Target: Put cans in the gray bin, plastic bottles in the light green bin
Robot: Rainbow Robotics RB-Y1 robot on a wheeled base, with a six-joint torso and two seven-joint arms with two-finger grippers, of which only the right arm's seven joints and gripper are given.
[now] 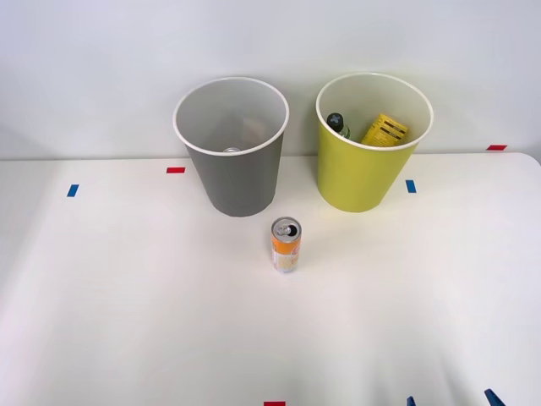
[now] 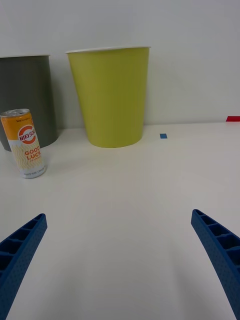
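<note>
An orange-and-white can stands upright on the white table, just in front of the gap between the two bins. Behind it on the left, the gray bin holds a can's silver top low inside. To the right, the light green bin contains a clear bottle with a dark cap and a yellow ribbed container. My right gripper is open and empty near the table's front edge, well short of the standing can and off to its right.
Small red tape marks and blue tape marks dot the table. A plain wall rises right behind the bins. Bare tabletop stretches between my gripper and the standing can.
</note>
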